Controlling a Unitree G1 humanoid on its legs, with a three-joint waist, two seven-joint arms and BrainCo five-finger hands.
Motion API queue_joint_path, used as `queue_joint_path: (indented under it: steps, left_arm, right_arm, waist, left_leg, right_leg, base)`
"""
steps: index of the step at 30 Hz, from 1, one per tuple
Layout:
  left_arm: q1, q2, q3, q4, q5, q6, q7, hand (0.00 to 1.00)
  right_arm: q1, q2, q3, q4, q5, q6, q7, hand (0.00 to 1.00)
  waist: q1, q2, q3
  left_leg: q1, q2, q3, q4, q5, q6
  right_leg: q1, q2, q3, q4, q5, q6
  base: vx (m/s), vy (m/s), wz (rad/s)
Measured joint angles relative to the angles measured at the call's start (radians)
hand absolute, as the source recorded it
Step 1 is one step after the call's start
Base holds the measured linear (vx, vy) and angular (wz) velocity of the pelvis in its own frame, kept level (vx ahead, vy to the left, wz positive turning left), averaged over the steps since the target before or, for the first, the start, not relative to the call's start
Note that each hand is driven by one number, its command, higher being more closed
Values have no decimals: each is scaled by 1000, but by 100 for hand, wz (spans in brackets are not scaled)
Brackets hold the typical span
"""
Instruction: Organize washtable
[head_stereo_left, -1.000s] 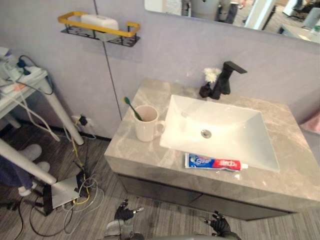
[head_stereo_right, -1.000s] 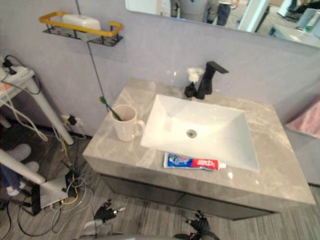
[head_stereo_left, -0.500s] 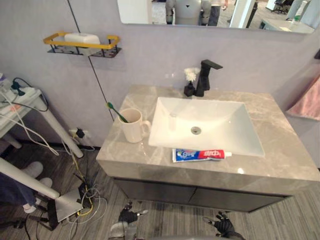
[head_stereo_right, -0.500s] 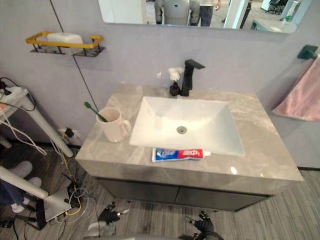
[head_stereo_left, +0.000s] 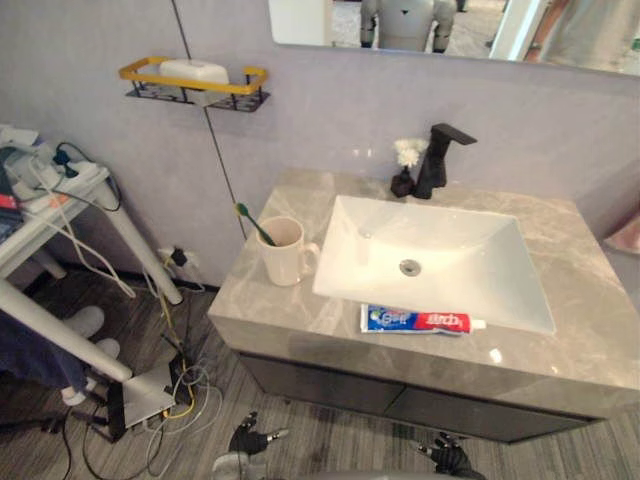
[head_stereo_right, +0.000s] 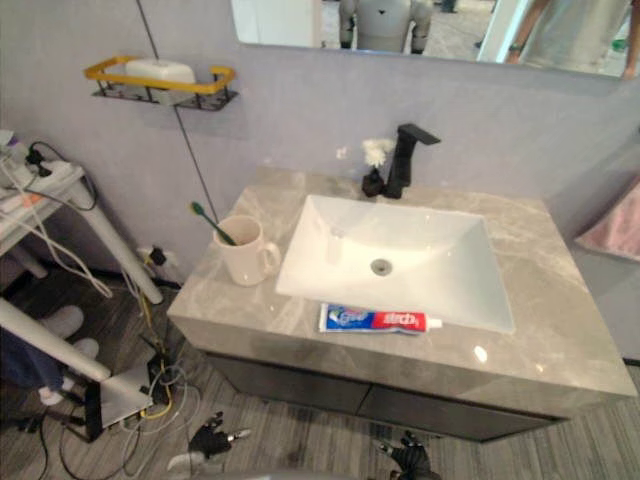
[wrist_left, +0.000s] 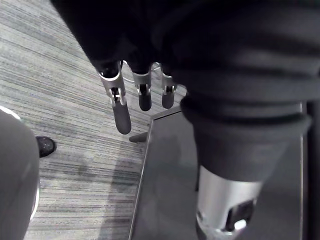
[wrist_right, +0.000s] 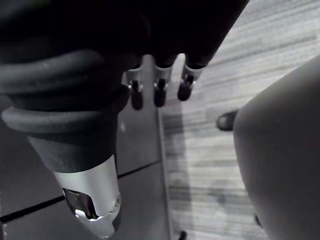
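Marble washtable (head_stereo_left: 252, 298) and toothpaste (head_stereo_left: 418, 321) lie unmoved, only the view shifting, while left hand (head_stereo_left: 247, 441) and right hand (head_stereo_left: 450, 460) hang slack-fingered, tidying unstarted.

Even, fairly bright light falls from above in the head views. The white sink (head_stereo_left: 470, 250), centre right, is the brightest area, and its walls are nearly washed out. A small spot of glare sits on the worktop (head_stereo_left: 580, 330) at lower right, near its front edge. The cabinet front (head_stereo_left: 330, 385) below lies in shadow. In the wrist views the floor (wrist_left: 65, 100) is softly lit.
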Motion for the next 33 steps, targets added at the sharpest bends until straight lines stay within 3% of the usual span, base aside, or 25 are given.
queue_joint_path:
  steps: [4, 7, 8, 16, 23, 28, 33]
  left_arm:
    - [-22, 18, -37, 31, -30, -1, 14, 0]
    - [-33, 26, -49, 53, -34, -2, 24, 0]
    - [-33, 34, -69, 54, -35, -3, 24, 0]
    - [-44, 48, -75, 54, -35, -3, 26, 0]
    - [-27, 54, -74, 50, -34, -2, 27, 0]
    - [-19, 52, -70, 38, -31, -2, 24, 0]
    - [11, 48, -60, 2, -30, -2, 22, 0]
  right_arm:
    - [-6, -20, 1, 28, 64, -13, -11, 0]
    - [-5, -39, 0, 35, 87, -18, -22, 0]
    - [-1, -46, -2, 35, 86, -18, -29, 0]
    - [56, -60, -63, -37, 86, -30, -48, 0]
    - [116, -84, -295, -314, 87, -31, -99, 0]
    - [169, -102, -383, -659, 71, -29, -158, 0]
    - [158, -141, -486, -931, -82, -17, -219, 0]
  waist:
    - [-2, 10, 8]
    - [-10, 5, 17]
    - [-26, -4, 23]
    - [-34, -12, 41]
    - [-85, -12, 41]
    - [-90, -14, 38]
    - [-113, -20, 28]
  left_leg:
    - [-8, -1, -8, 11, 0, -1]
    - [-8, -1, -7, 11, 0, -1]
    - [-6, 0, -5, 11, 0, -1]
    - [-3, 1, 59, 13, -16, -19]
    - [-4, 14, 111, 42, -46, -28]
    - [-4, 24, 142, 44, -52, -20]
    - [-4, 27, 146, 44, -56, -20]
  right_leg:
    - [16, 1, -4, -42, 26, -2]
    - [15, 1, 2, -45, 28, -1]
    - [15, 1, 5, -45, 30, 1]
    - [-15, 4, 76, -67, 69, 2]
    - [-45, 22, 131, -65, 82, -3]
    - [-70, 36, 174, -64, 86, -5]
    - [-82, 41, 194, -62, 87, -5]
  base:
    - [4, -39, 2]
    - [-33, -37, -7]
    - [-46, -32, -6]
    - [-80, -16, -28]
    - [-22, -24, -30]
    - [9, -41, -29]
    - [-2, -44, -13]
